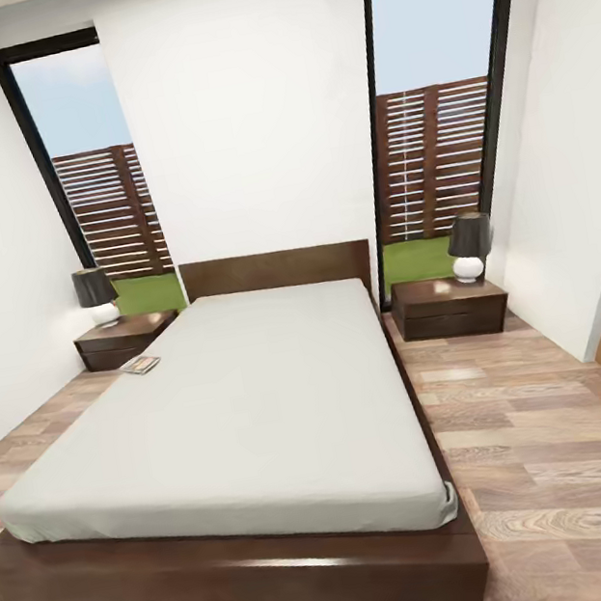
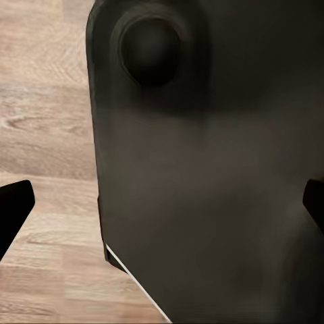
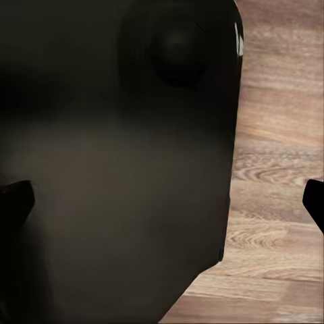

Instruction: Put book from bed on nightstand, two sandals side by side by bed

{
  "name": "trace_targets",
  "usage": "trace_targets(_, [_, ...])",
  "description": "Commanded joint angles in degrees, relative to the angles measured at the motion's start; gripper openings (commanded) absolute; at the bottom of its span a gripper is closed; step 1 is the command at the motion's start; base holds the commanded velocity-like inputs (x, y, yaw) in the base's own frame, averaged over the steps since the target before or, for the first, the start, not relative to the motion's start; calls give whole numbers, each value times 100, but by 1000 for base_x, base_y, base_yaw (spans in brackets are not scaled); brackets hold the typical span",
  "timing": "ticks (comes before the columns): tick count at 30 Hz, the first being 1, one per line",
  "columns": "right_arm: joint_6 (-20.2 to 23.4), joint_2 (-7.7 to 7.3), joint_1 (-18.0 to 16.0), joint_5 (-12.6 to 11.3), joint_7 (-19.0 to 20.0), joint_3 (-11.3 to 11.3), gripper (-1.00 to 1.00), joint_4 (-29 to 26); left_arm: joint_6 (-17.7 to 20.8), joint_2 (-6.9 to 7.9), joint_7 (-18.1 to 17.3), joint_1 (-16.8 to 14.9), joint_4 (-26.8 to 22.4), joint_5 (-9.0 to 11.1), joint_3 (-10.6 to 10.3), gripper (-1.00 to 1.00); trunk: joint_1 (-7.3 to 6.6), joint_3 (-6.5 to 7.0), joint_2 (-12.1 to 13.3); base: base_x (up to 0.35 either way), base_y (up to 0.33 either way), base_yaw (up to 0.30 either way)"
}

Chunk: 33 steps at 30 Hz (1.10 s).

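Bedroom, viewed from the foot of the bed (image 1: 261, 415): the paperback book (image 1: 141, 364) lies flat at the mattress's left edge, just beside the left nightstand (image 1: 123, 338) (handy for a short transfer). My left gripper (image 2: 162, 202) and right gripper (image 3: 162, 196) hang low against my dark base over plank floor (image 1: 561, 452), fingertips spread, pinching nothing.

Book (image 1: 141, 364) on bed (image 1: 259, 405)
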Motion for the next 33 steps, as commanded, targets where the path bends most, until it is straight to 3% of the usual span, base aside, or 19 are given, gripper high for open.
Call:
trace_targets(1, [-14,20,-18,18,24,33,100,29,-33,-33,-8,-10,-33,33,15,100,0,-3,-2,0,0,0])
trace_targets(3, [0,23,-18,18,25,47,100,28,-93,-98,-9,-9,-98,34,13,100,0,-3,-2,0,0,0])
trace_targets(12, [24,26,-18,11,26,61,100,24,-162,-139,-9,-9,-155,35,9,100,0,-3,-2,0,0,0])
trace_targets(25, [26,1,-18,-42,36,14,100,5,-214,-132,-11,-9,-355,27,19,100,0,-3,-2,0,0,0])
trace_targets(33, [-104,-38,-18,-44,30,9,100,-199,-459,-105,-13,-13,-614,26,37,100,0,-3,-2,0,0,0])
